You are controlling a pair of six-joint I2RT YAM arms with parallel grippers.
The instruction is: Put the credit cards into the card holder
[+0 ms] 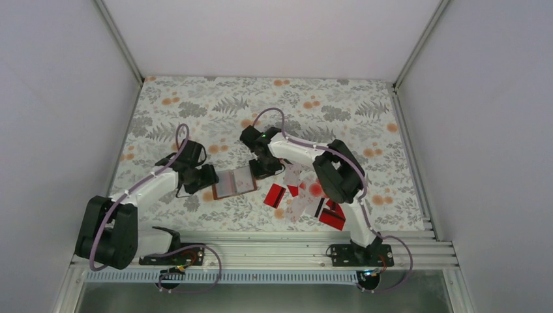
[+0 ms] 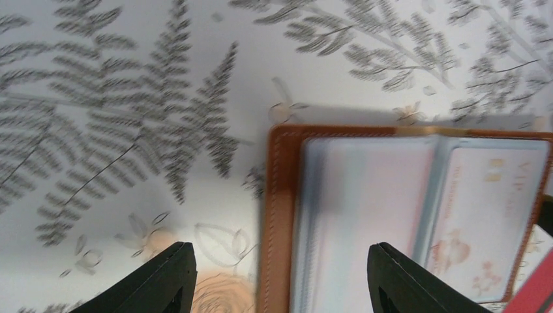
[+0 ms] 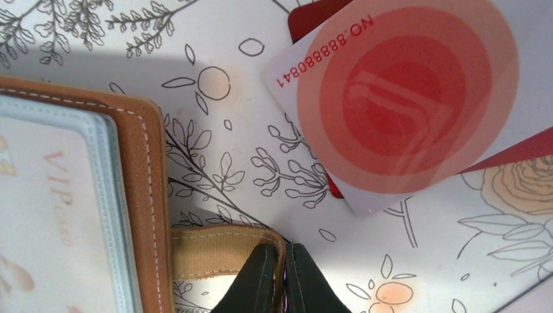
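The card holder (image 1: 235, 182) lies open on the flowered surface (image 1: 195, 104), a little left of the centre of the top view, with its brown outside down and the pale pockets up. The left gripper (image 1: 210, 177) is just beside its left edge. In the left wrist view the jaws of this gripper (image 2: 280, 248) stand wide open, one black finger (image 2: 163, 280) at the lower left and the other at the lower right, and the brown stitched edge of the holder (image 2: 280, 215) is seen between them, not touched by either. One pocket on the right of that view already has a pale card (image 2: 489, 215) with the letters VIP. The right gripper (image 1: 264, 171) is at the upper right corner of the holder. In the right wrist view its jaws (image 3: 282, 251) are closed together on the end of a short brown strap (image 3: 222, 248) that comes out from the side of the holder (image 3: 140, 195). The credit cards (image 1: 274, 194) are scattered on the surface to the right of the holder, in the lower middle of the top view, partly under the right arm; some are red and some are white with a red blotch (image 1: 316, 189). One white card with a big red circle (image 3: 404, 98) fills the upper right of the right wrist view and lies over a red card (image 3: 319, 13).
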